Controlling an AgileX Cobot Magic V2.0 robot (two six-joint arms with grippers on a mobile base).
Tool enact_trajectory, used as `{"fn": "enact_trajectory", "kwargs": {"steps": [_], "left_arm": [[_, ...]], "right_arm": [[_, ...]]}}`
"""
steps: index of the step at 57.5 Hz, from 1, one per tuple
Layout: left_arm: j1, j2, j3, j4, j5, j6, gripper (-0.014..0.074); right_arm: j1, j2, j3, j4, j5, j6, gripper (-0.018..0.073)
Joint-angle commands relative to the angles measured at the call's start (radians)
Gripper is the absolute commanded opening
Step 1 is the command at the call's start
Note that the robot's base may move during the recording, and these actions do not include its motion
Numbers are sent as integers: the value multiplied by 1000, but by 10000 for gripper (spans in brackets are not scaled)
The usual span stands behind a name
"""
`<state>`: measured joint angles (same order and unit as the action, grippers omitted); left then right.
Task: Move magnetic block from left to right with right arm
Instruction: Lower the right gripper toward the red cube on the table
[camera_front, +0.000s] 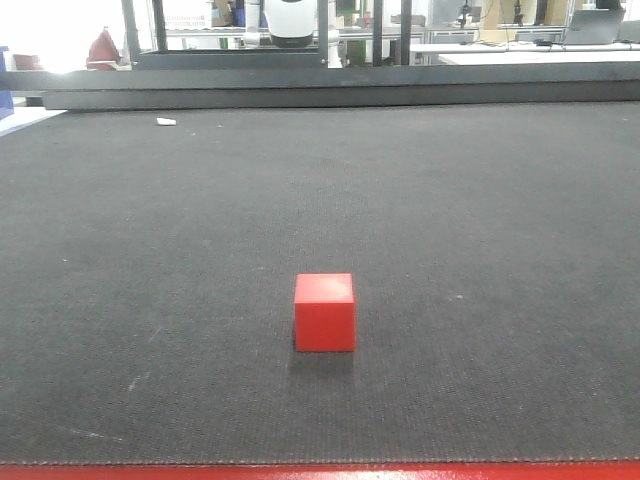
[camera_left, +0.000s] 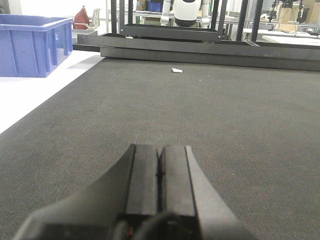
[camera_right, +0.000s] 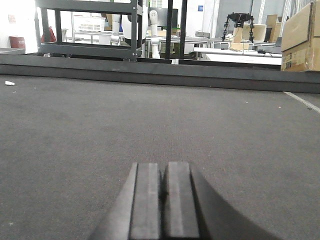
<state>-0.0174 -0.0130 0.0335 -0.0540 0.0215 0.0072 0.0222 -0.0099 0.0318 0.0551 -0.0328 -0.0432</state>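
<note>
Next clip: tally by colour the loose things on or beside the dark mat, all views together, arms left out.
Red: 1, the magnetic block on the mat.
White: 1, a small scrap near the mat's far edge.
Blue: 1, a crate off the mat's left side.
Total: 3
</note>
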Motion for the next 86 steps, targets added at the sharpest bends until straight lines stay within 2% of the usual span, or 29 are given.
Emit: {"fn": "enact_trajectory", "kwargs": {"steps": [1,63,69,81,86], "left_arm": [[1,-10,7,-3,-78,-7,-126],[1,-10,7,-3,-78,-7,-126],[1,-10,7,-3,-78,-7,-126],[1,-10,7,-3,-78,-7,-126],[1,-10,7,-3,-78,-7,-126]], "right_arm": [[-5,-22,-2,-1,-84,-8,39],[-6,-21,-15,-1,-84,-8,39],[-6,-9,-82,-16,-2,-8,39],[-6,121,-289,-17,331,-8,39],[-6,205,-345,-17,375,-8,39]]}}
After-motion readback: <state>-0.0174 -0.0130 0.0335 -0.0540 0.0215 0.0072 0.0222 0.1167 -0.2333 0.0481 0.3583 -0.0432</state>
